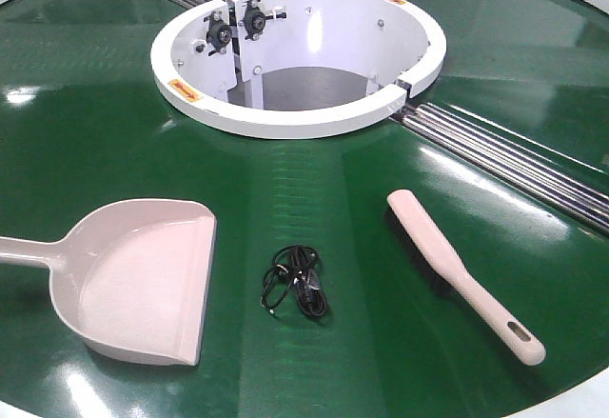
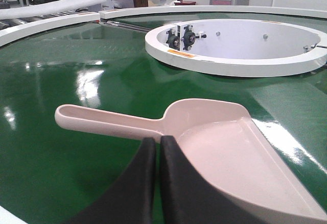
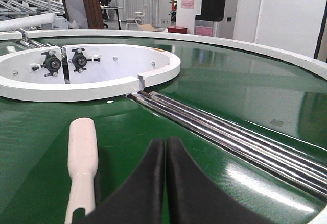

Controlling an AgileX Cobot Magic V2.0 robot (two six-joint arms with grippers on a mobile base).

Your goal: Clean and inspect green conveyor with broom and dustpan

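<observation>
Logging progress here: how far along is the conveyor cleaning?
Nothing looks done: a black cord tangle lies on the conveyor between the dustpan and broom. Nothing in hand: the left end effector and right end effector are shut, empty. Left: grasp both tools, sweep, inspect.

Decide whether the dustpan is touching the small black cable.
Apart. The exterior front-facing view shows bare green conveyor between the dustpan and the black cable.

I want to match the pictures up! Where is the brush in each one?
Front view: the brush lies lower right on the green belt.
Left wrist view: not in it.
Right wrist view: lower left, beside the right gripper.
Shared landmark: the white ring, in all three.
</observation>
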